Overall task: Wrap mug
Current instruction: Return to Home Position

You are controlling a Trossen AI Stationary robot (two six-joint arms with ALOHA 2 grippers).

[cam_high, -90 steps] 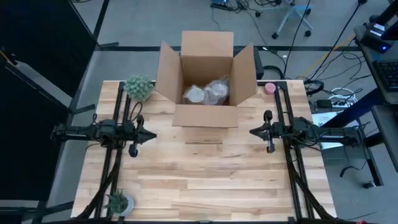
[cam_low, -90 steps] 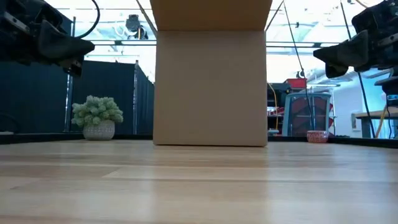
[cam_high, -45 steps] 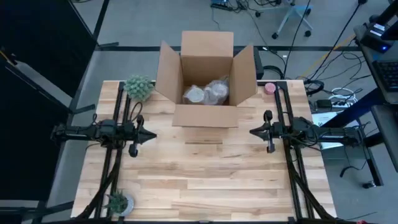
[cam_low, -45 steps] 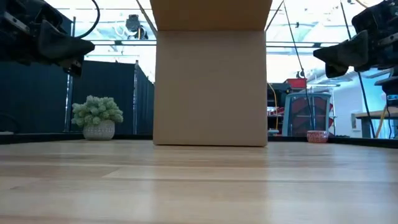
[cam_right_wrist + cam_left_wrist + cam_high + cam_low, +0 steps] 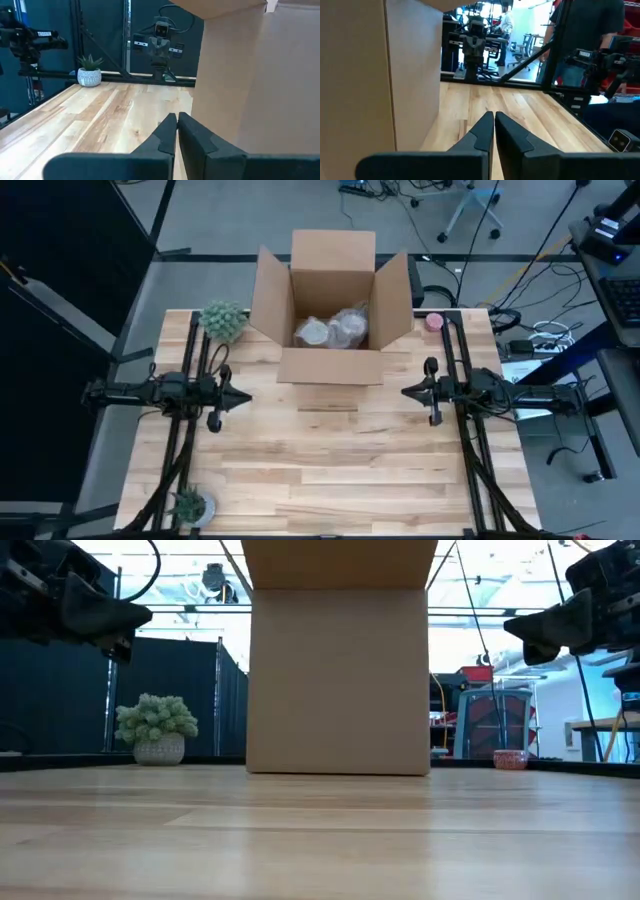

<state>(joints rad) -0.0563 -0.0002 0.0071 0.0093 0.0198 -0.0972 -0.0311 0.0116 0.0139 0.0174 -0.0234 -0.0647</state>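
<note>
From above I see the bubble-wrapped mug (image 5: 335, 330) lying inside the open box (image 5: 333, 250) at the far edge of the worktop (image 5: 330, 470). The left hand (image 5: 243, 398) and right hand (image 5: 408, 391) hover well apart, either side in front of it. At table level the box wall hides the mug. Each wrist view shows that hand's fingers pressed together, pinching nothing.

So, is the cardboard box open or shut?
Open: in the high view the box has its flaps spread, the wrapped bundle visible inside.
</note>
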